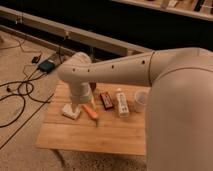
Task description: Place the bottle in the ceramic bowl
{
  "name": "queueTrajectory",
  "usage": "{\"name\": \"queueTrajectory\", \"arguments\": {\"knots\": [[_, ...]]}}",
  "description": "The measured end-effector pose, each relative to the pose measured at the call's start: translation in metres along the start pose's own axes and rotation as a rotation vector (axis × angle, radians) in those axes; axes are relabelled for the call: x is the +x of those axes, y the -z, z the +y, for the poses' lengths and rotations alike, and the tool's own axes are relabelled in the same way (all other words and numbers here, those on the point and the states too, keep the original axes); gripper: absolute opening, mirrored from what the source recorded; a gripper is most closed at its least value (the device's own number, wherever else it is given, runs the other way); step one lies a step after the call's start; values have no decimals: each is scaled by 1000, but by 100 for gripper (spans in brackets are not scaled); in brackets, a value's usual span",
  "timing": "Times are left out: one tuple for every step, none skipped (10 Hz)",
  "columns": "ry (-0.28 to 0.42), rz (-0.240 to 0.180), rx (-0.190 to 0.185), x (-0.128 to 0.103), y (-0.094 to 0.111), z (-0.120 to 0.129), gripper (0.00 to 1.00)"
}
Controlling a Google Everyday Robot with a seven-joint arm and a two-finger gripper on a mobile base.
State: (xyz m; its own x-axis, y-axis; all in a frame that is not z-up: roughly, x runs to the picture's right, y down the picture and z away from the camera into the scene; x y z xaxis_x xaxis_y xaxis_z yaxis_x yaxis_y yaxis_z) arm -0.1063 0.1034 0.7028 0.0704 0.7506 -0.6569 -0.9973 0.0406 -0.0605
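On the wooden tabletop [115, 137], in the single camera view, you see the bottle [120, 103] lying right of centre. Its length runs from far to near, and its narrower end points to the far side. Nothing grips it. Just to its left lies a dark red bar [105, 100], and just to its right stands a translucent whitish cup [141, 100], partly cut off by the big pale arm [150, 70]. The arm fills the right of the view and reaches left across the far half of the tabletop.

At the arm's left end it bends downward, and the gripper [74, 107] hangs there some way above the left part of the tabletop, well apart from the bottle. You cannot tell whether the jaws are spread or pressed together. A white blocky shape [71, 111] appears right at the gripper's lower end, and you cannot tell whether the two touch. An orange object [90, 112] lies just to the right of it, between the gripper and the dark red bar.

A small dark maroon patch [93, 86] shows beside the arm on the far side, too hidden to identify.

On the floor to the left you see black cables [17, 97] and, farther off, a dark box [47, 65].
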Motion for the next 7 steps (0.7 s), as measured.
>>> {"name": "queueTrajectory", "arguments": {"knots": [[0,0,0,0,0,0,65],[1,0,-2,-2,0,0,65],[-5,-1,1,-9,-2,-8,65],[-10,-2,3,-13,-3,-14,65],[-20,-2,6,-18,-5,-24,65],[-37,-6,14,-22,-6,-43,65],[-45,-7,16,-22,-6,-55,65]]}}
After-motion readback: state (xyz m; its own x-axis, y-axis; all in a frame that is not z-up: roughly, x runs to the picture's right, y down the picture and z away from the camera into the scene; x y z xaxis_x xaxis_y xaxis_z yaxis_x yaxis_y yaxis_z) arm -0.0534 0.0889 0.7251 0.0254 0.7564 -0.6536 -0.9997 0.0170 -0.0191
